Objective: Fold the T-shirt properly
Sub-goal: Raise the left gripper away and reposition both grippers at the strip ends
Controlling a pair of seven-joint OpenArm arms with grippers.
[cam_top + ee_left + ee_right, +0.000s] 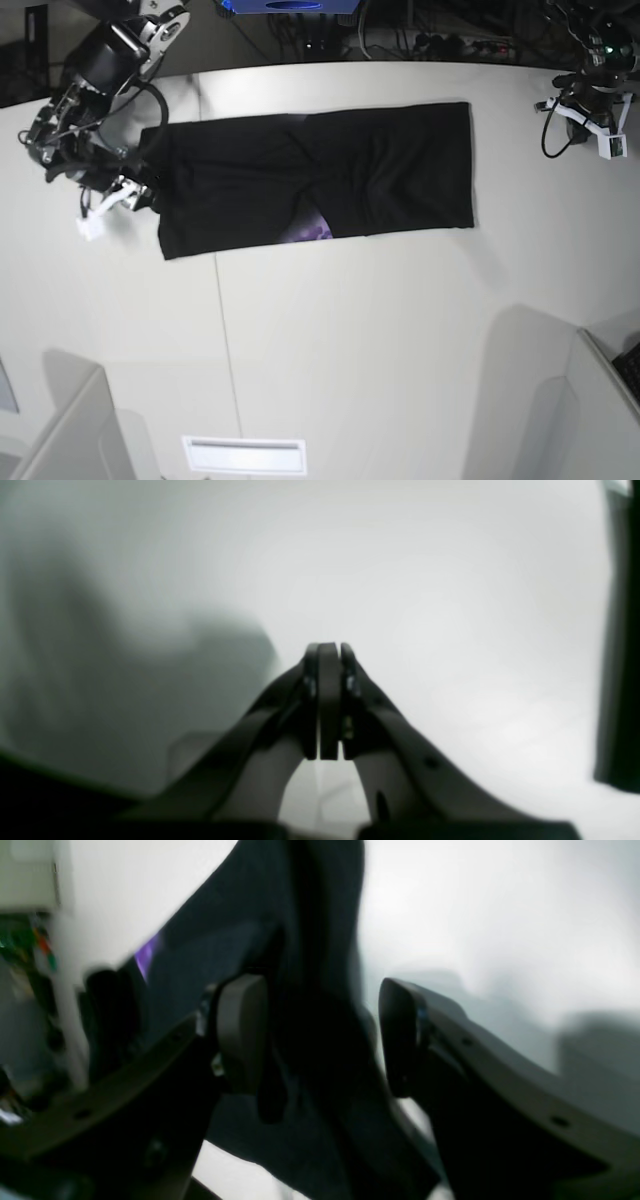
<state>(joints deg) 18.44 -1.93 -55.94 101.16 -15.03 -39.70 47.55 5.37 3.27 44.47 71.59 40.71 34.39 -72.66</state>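
The T-shirt [320, 175] lies on the white table as a long black band, with a small purple patch of print [310, 230] showing at its front edge. My right gripper [320, 1040] stands open at the band's left end. Dark cloth [310, 990] runs up between its two fingers [245, 1030]; neither pad clearly presses on it. In the base view this gripper [135, 188] sits at the shirt's left edge. My left gripper [327, 652] is shut with nothing in it, over bare table, far off the shirt at the table's back right [590, 105].
A seam [222, 340] crosses the table [380, 340] front to back. Grey partitions stand at the front left [70, 430] and front right [560, 400]. Cables and a blue box [290, 6] lie behind the table. The T-shirt's dark end [620, 655] edges the left wrist view.
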